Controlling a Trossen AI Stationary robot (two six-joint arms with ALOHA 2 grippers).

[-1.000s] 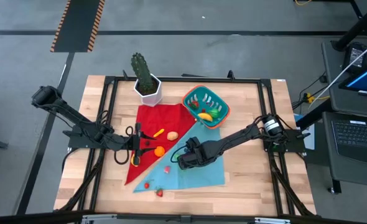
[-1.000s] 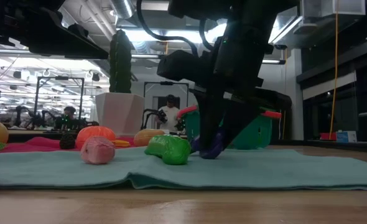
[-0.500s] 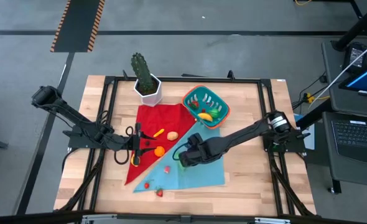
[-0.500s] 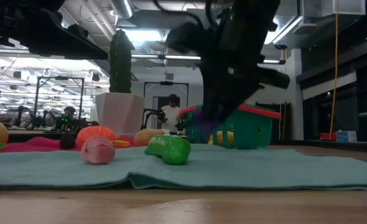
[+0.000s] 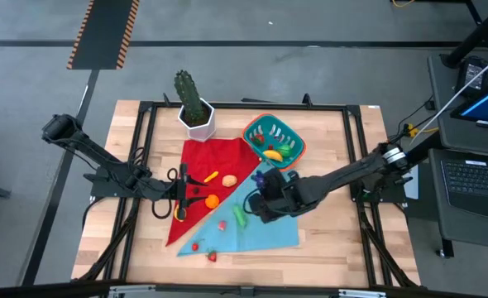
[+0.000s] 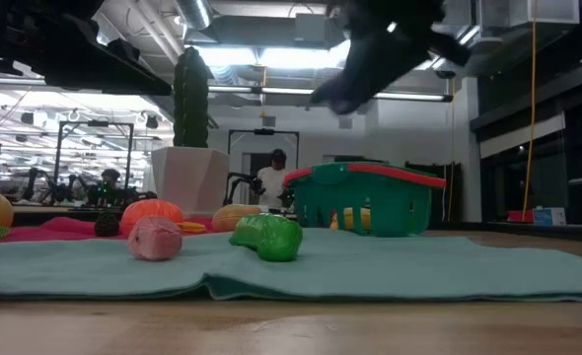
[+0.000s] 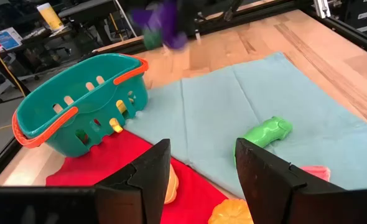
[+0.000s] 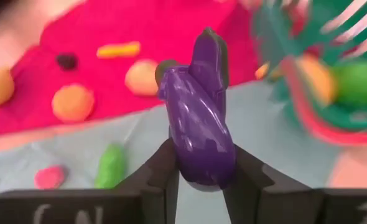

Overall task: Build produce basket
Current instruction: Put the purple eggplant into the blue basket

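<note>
Roughly a third in: the basket (image 5: 274, 141) near the table's far edge holds a few pieces, the right gripper (image 8: 199, 177) has its jaws clamped on the purple eggplant (image 8: 198, 124), the left gripper (image 7: 199, 168) waits with jaws apart, and most produce sits on the cloths (image 5: 269, 228).

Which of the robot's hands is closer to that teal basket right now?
The right hand, holding the purple eggplant, hovers just beside the basket. The left hand waits farther off over the red cloth.

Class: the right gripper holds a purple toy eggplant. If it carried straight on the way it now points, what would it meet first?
Probably the red cloth with its toy pieces. The right gripper, shut on the purple toy eggplant, looks past the teal plastic basket's side; depth is unclear.
</note>
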